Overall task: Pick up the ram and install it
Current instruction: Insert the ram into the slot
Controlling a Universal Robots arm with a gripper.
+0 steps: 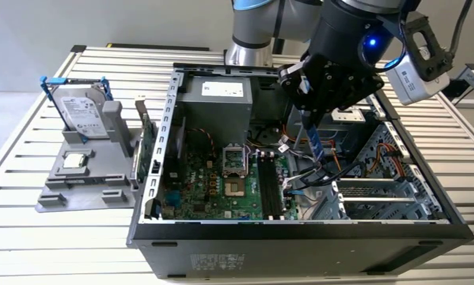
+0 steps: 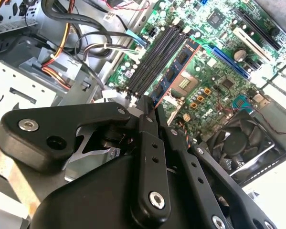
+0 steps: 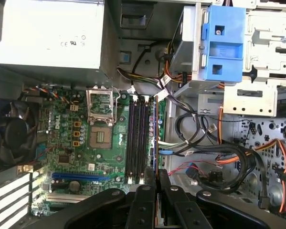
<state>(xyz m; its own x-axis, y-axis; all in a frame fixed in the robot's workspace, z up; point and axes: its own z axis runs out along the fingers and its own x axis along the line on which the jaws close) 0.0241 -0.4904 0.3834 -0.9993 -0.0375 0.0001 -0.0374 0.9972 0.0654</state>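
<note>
Black end effector (image 1: pixel 310 117) clamped on the ram (image 1: pixel 317 141), over the open computer case (image 1: pixel 300 231).

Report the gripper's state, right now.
Gripper: jaws closed, holding the ram.

The long, thin circuit-board ram (image 2: pixel 174 71) is dark blue with black chips and an orange-red edge, the flat motherboard (image 3: pixel 109 160) green with long black plastic memory slots (image 3: pixel 137 138), the plastic drive bracket (image 3: pixel 224 43) bright blue, and the metal gripper (image 2: pixel 147 102) matte black.
</note>
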